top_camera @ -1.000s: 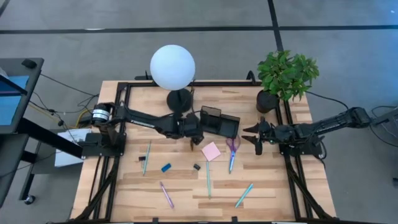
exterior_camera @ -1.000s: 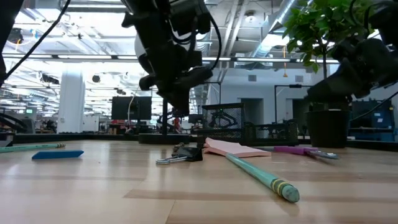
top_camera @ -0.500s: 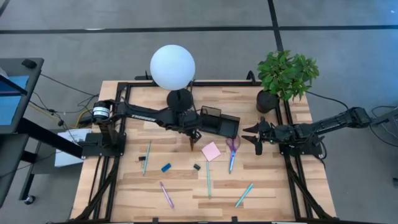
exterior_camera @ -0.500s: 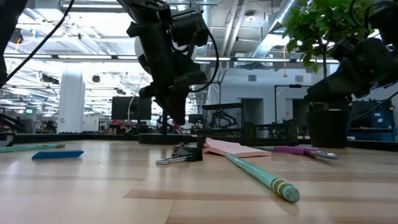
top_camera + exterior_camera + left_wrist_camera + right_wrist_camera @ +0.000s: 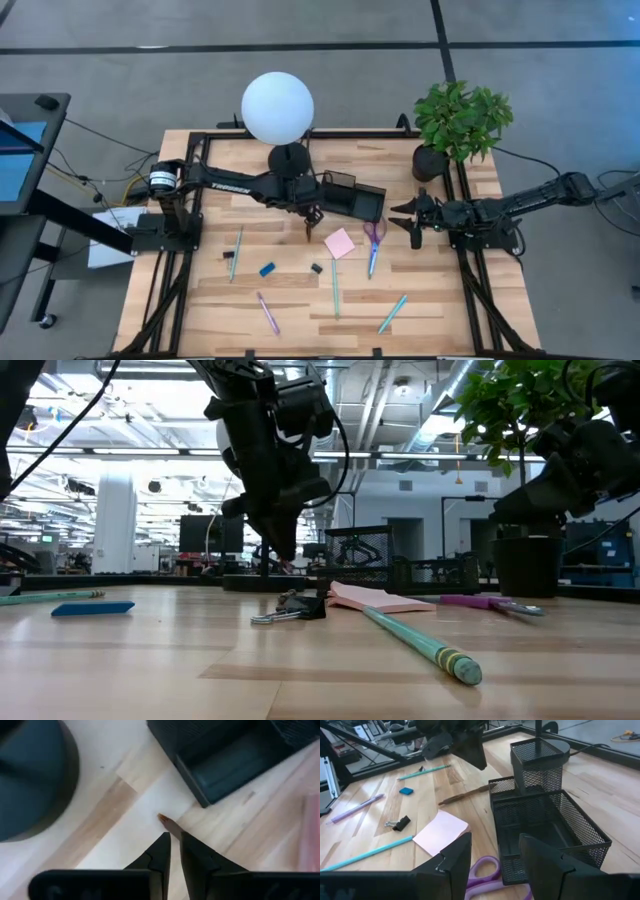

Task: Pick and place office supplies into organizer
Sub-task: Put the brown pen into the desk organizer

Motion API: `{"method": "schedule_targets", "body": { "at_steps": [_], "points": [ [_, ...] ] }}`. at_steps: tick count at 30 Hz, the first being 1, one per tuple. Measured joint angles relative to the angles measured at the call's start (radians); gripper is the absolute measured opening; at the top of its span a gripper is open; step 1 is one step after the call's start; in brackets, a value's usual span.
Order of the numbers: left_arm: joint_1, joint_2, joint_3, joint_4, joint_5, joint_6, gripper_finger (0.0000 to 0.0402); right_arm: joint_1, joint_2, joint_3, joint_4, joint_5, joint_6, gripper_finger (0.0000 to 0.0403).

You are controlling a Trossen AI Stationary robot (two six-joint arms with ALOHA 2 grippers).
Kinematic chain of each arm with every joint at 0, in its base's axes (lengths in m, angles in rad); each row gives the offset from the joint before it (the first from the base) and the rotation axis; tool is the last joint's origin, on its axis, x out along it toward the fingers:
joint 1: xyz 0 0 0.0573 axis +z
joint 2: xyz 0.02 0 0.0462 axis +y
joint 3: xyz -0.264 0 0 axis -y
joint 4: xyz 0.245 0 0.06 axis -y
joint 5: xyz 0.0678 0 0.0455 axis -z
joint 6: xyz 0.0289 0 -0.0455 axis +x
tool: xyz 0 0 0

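- The left gripper (image 5: 313,213) hung over the bare surface (image 5: 220,215) beside the organizer (image 5: 352,196), its fingers (image 5: 161,854) parted only narrowly around nothing, a dark pen (image 5: 465,795) lying just below.
- The right gripper (image 5: 412,220) waited near the surface's right edge, fingers (image 5: 454,860) wide and empty.
- Sticky-note pad (image 5: 339,242) and scissors (image 5: 373,236) lay just in front of the organizer; open wood lay near the front edge.

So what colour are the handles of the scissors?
Purple. The scissors' handles show best in the right wrist view, lying beside the black mesh organizer.
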Motion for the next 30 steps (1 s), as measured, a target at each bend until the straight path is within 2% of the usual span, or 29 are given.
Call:
{"method": "schedule_targets", "body": {
  "at_steps": [8, 13, 23, 30],
  "points": [
    [0.002, 0.0, 0.0, -0.007, 0.015, -0.019, 0.0093, -0.001, 0.0, 0.0, 0.0, 0.0, 0.0, 0.0162],
    [-0.004, 0.0, 0.0, -0.003, 0.002, -0.117, 0.0116, 0.0, 0.0, 0.0, 0.0, -0.002, 0.001, 0.0159],
    [-0.008, 0.148, 0.003, 0.062, -0.016, -0.156, 0.0118, 0.0, 0.006, 0.0, -0.015, -0.002, 0.001, 0.0159],
    [-0.007, 0.156, 0.005, 0.05, -0.02, -0.171, 0.0118, 0.0, 0.013, 0.0, -0.026, -0.002, 0.001, 0.0159]
  ]
}}
